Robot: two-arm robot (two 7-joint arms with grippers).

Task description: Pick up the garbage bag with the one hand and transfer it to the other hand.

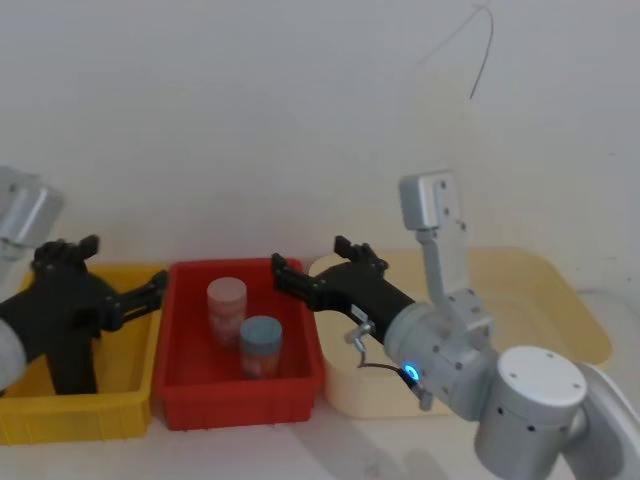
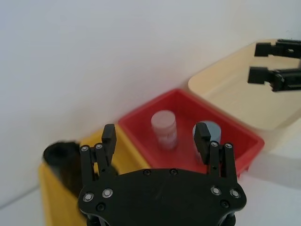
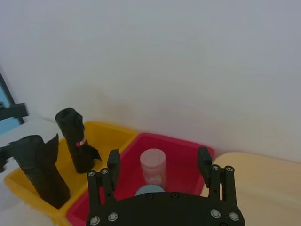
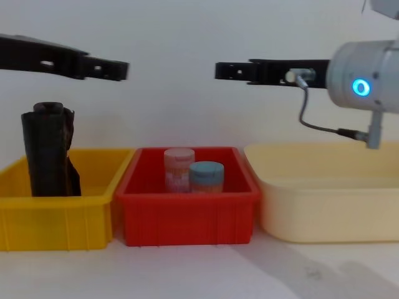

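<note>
Garbage bag [image 3: 40,174] upright in yellow bin [image 4: 56,218], below and behind left gripper [image 2: 155,134], spread and empty. Right gripper [image 3: 158,157] likewise spread, opposite. Seemingly pre-grasp: next, draw left gripper back, lower, close around roll's top, clear of ragged neighbouring roll [image 3: 75,141].

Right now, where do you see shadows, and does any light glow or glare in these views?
Chest view: even light, faint shadows on the table before the cream tray; the blue ring glows bright. Head view: that ring is a small glow, no glare on the wall. Right wrist view: the garbage bag looks dark, without highlights.
</note>
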